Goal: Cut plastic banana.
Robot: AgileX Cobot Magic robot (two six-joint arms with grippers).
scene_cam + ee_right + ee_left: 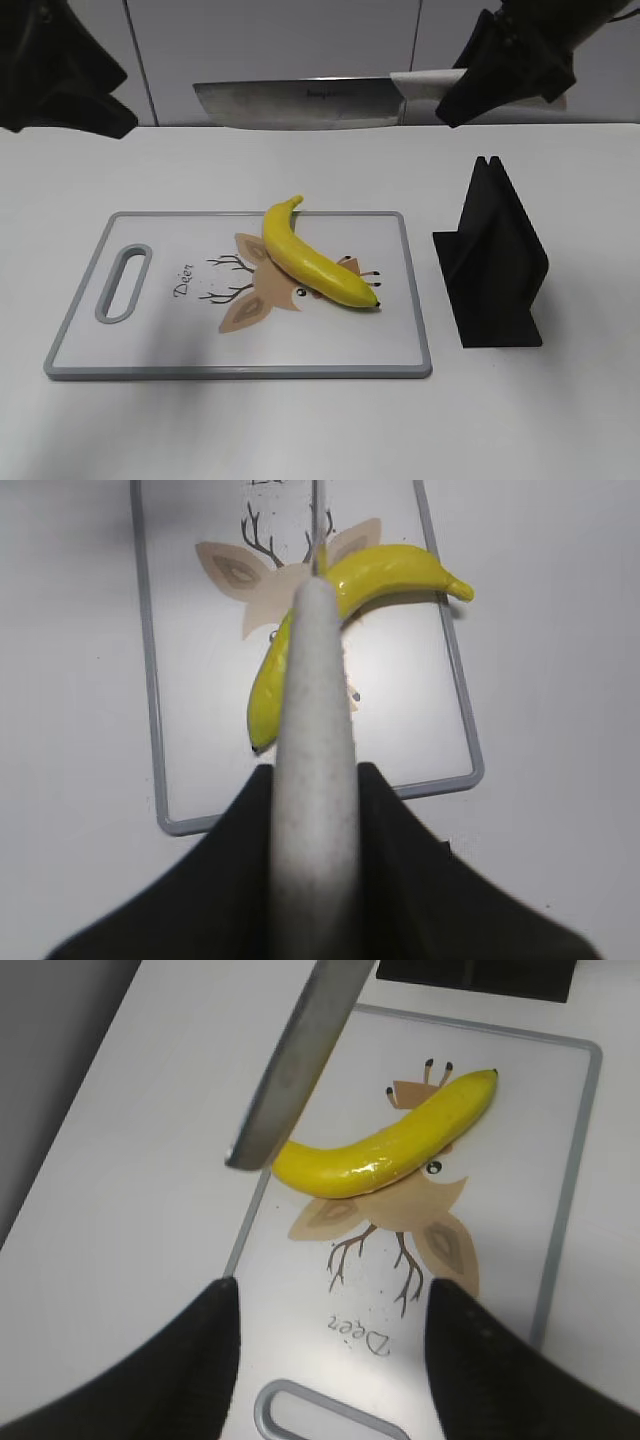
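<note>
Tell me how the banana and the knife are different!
The banana is bright yellow and curved; the knife has a straight, grey, shiny blade and a pale handle. The banana lies flat on the cutting board; the knife is up in the air above it, touching nothing below. Nothing grips the banana, while the right gripper is shut on the knife's handle. Both are long and glossy.
</note>
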